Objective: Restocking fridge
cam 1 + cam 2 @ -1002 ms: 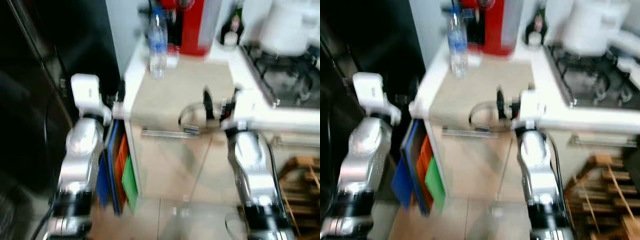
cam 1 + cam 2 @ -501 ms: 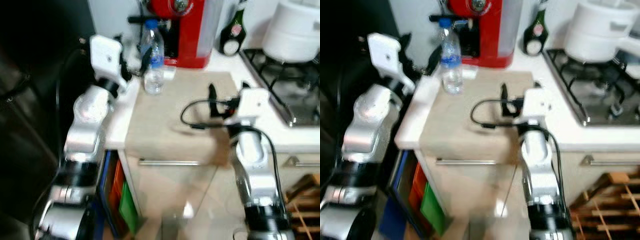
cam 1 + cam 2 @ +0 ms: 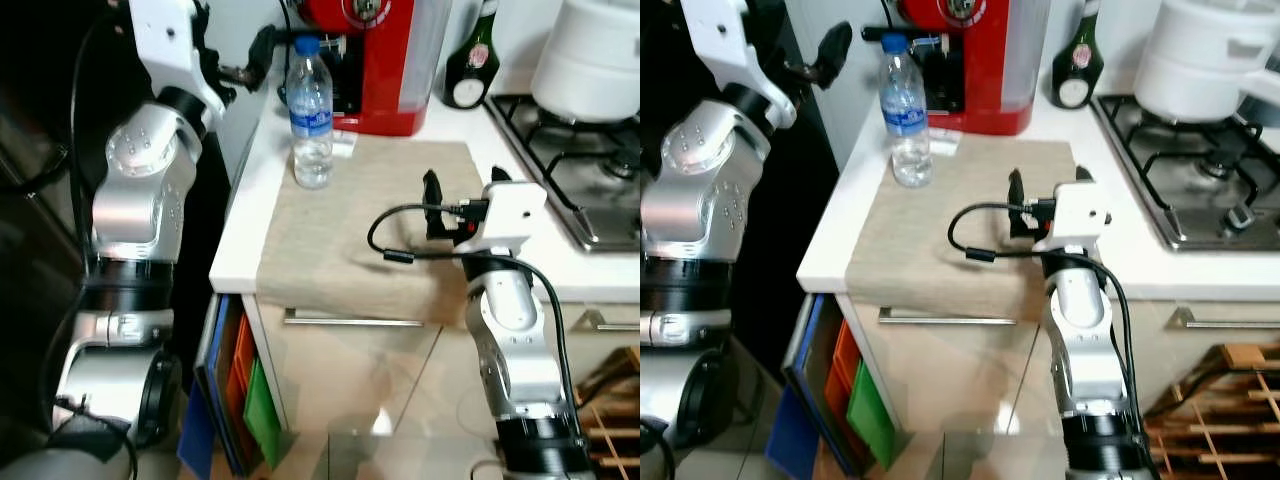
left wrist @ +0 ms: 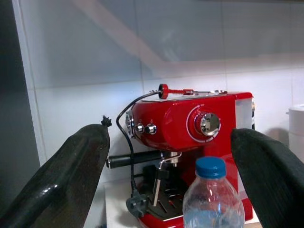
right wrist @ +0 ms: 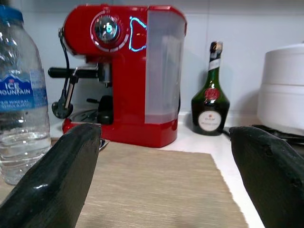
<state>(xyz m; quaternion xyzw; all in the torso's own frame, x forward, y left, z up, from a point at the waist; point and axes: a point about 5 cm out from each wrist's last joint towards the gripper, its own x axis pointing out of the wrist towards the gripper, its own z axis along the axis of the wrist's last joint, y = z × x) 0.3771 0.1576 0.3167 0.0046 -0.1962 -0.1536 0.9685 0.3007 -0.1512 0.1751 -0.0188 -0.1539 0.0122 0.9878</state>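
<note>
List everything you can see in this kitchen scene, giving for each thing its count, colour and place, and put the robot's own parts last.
Water bottle: one, clear with a blue cap and label, upright at the back left of the mat.
Mat: one, beige, on the white counter, front edge hanging over.
Coffee machine: one, red, behind the mat by the wall.
Glass bottle: one, dark green, right of the coffee machine.
Pot: one, white, on the stove.
Stove: one, steel with black grates, right end of the counter.
Boards: blue, orange and green, upright beside the cabinet, count unclear.
Wooden rack: one, lower right.
Left gripper: black fingers, open, raised left of the water bottle.
Right gripper: black fingers, open, low over the mat.
</note>
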